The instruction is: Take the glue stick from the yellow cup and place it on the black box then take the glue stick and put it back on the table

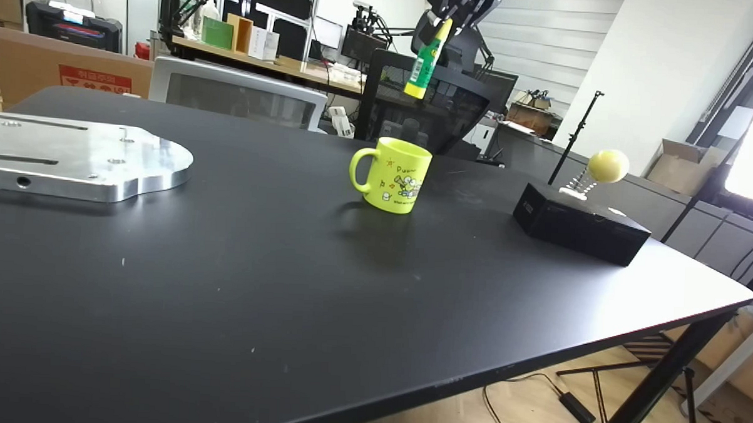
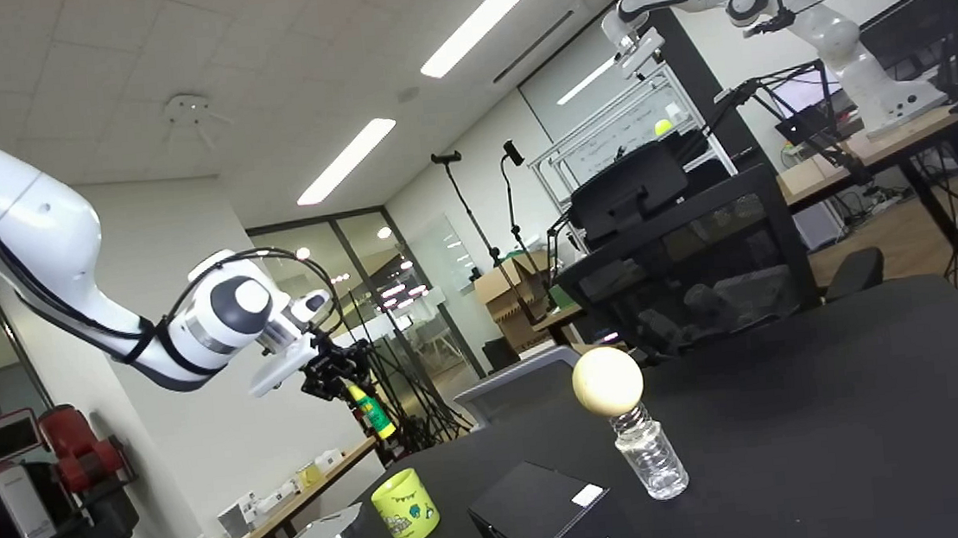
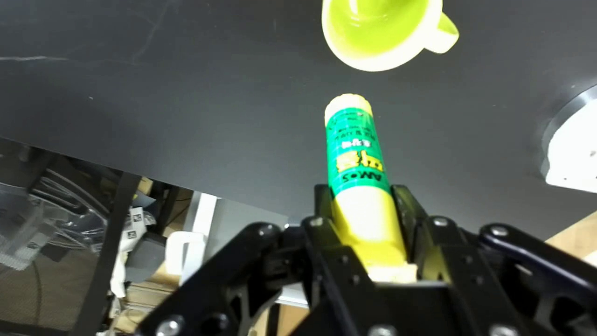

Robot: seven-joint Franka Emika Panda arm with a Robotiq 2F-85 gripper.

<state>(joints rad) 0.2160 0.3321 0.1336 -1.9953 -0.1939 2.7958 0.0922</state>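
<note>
My hand (image 3: 363, 205) was clamped on the glue stick (image 3: 357, 144), gripping it from both sides by its yellow end, with the green label and the pale tip sticking out in front. I held it tilted in the air, tip downward; in both exterior views it was higher than the yellow mug (image 1: 396, 181) and apart from it. In the wrist view the tip showed against the dark tabletop (image 3: 210, 130), and the edge lined by a grey chair (image 1: 236, 100) and a black chair (image 1: 458, 108) ran slantwise across the lower left. Beyond the tip I looked down into the mug, part of which was cut off from view. The mug stood upright between that edge and the opposite one, its handle turned towards the end where a silver metal plate (image 1: 71, 157) lay flat, near the far left corner in an exterior view. Along the right-hand edge of the tabletop there, back from the bright near corner, sat the low black box (image 1: 576, 225), with a small white sticker (image 2: 588, 495) on top. Just beside the box, on the tabletop, stood a clear bottle (image 2: 659, 461) with a pale yellow ball (image 2: 608, 382) at its top.
</note>
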